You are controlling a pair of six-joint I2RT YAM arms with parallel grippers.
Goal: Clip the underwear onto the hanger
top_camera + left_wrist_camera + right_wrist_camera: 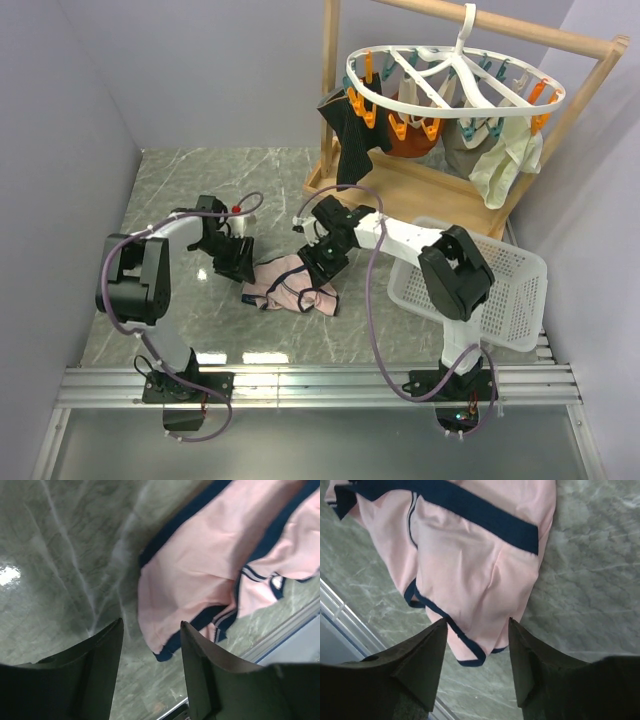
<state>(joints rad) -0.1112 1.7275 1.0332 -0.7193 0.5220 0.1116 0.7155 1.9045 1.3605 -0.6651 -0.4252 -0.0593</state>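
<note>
- Grey marble counter [200, 180] carries the crumpled pink underwear [290, 285], between both arms.
- Left tool [151, 627]: fingers apart, over the garment's navy-edged corner.
- Right tool [477, 625]: fingers apart, tips seemingly touching the hem.
- White clip hanger [455, 75] hangs well apart, on the wooden rack [585, 42].

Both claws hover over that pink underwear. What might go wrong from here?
The underwear lies crumpled, so the open left gripper or right gripper may pinch folded layers or only its thin navy edging and slip. The hanger hangs from a hook and already carries garments, so it may swing at clipping.
</note>
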